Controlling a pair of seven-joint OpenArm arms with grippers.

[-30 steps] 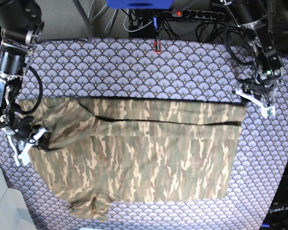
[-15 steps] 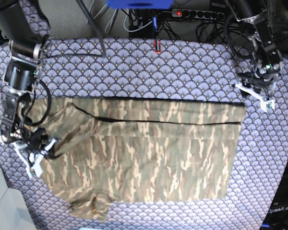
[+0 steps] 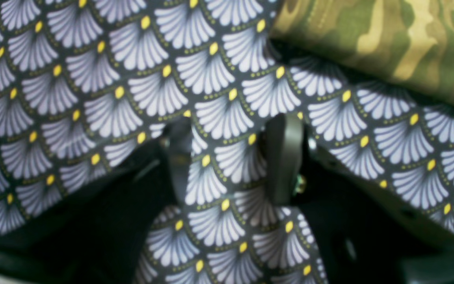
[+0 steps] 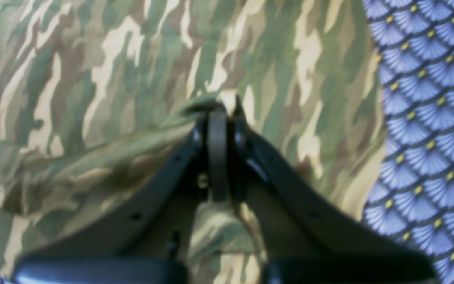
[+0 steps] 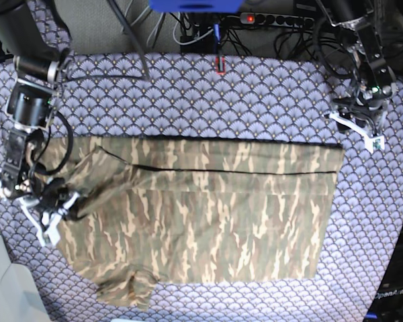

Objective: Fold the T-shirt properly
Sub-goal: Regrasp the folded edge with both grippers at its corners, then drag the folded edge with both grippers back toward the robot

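Right hand (image 4: 218,108) pinching soft camo T-shirt (image 5: 208,215) fold, wrinkled

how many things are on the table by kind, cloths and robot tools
shirt: 1
tablecloth: 1
robot tools: 2, the left tool and the right tool
total: 4

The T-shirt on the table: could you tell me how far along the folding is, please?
Done: the T-shirt lies flat with its far edge folded over in a long band. In hand: the right gripper pinches cloth at the sleeve end. The left gripper is open over the tablecloth. Left: the near sleeve is bunched, and the body is unfolded.
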